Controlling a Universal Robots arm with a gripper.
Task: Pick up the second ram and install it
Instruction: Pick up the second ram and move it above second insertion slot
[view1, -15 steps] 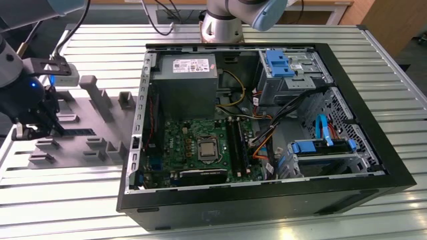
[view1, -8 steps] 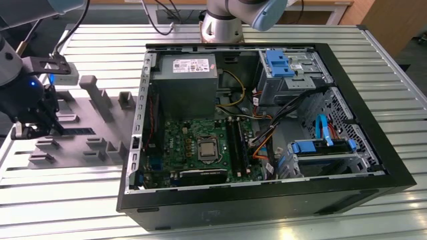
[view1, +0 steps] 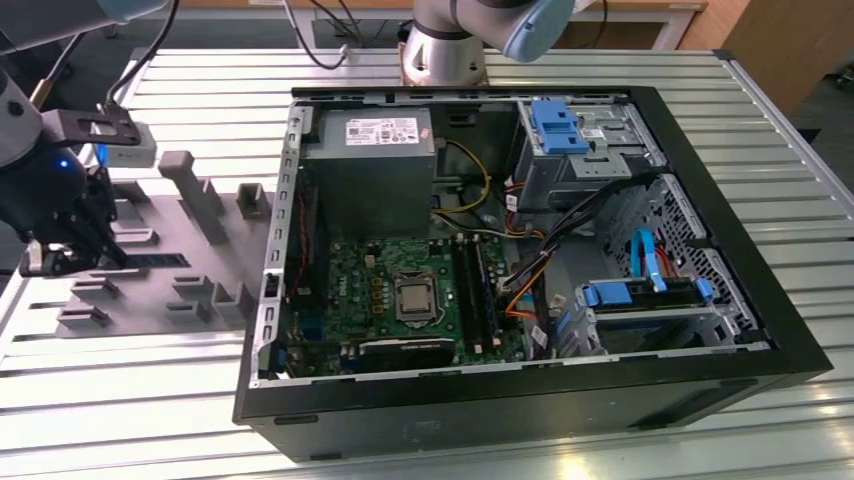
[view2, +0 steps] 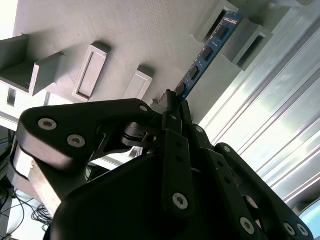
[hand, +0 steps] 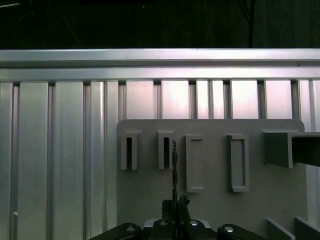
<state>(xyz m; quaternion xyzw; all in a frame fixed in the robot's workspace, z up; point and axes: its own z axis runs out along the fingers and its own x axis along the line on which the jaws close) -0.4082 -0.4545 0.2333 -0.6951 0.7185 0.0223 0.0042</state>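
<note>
Grip: your gripper (view2: 170, 104) is closed on one end of the long blue ram stick (view2: 206, 51).
Orientation: edge-on, likely to match the grey slotted fixture plate (view2: 120, 30).

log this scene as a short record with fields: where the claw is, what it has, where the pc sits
claw: shut on one end of the second ram, over the grey fixture plate
ram far end: at a slotted holder on the plate; seated or lifted, cannot tell
computer case: open, lying on the slatted table, to the exterior view's right of the plate
motherboard: exposed inside the case, apart from the claw
</note>
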